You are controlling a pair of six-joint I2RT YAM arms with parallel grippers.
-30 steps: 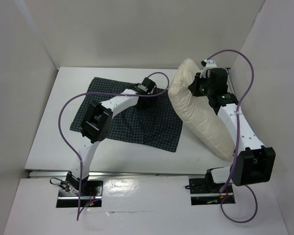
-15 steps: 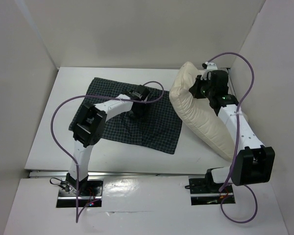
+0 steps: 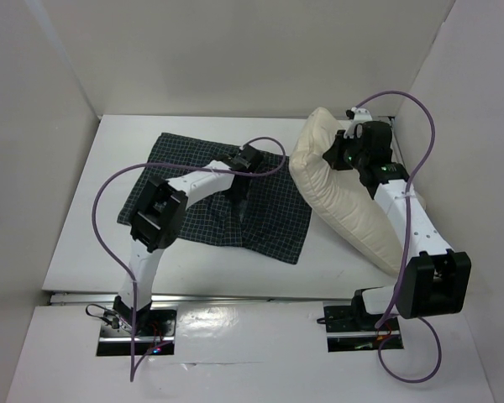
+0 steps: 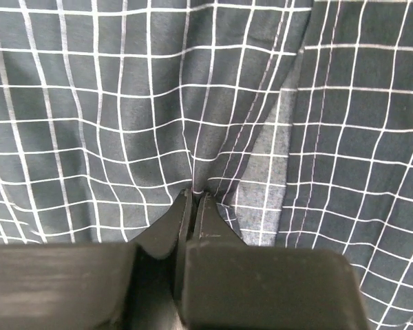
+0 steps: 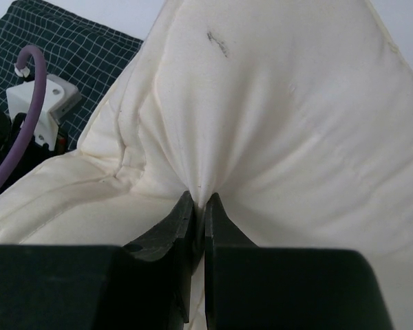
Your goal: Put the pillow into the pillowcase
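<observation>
The dark navy checked pillowcase (image 3: 269, 222) lies spread on the white table, left of centre. My left gripper (image 4: 195, 195) is shut on a pinched fold of the pillowcase (image 4: 124, 124) near its middle; from above the left gripper (image 3: 239, 178) sits low on the cloth. The cream pillow (image 3: 353, 214) stands tilted at the right, its lower end on the table. My right gripper (image 5: 200, 200) is shut on a gathered pinch of the pillow (image 5: 282, 103) near its upper end, seen from above with the right gripper (image 3: 340, 151) against the pillow's top edge.
White walls (image 3: 235, 59) enclose the table at the back and both sides; the right wall is close behind the pillow. Purple cables (image 3: 105, 210) loop off both arms. A metal rail (image 3: 235, 295) runs along the table's near edge.
My left gripper has moved low across the pillowcase and closed on a fold of it, bunching the cloth. The right gripper and pillow have barely moved.
</observation>
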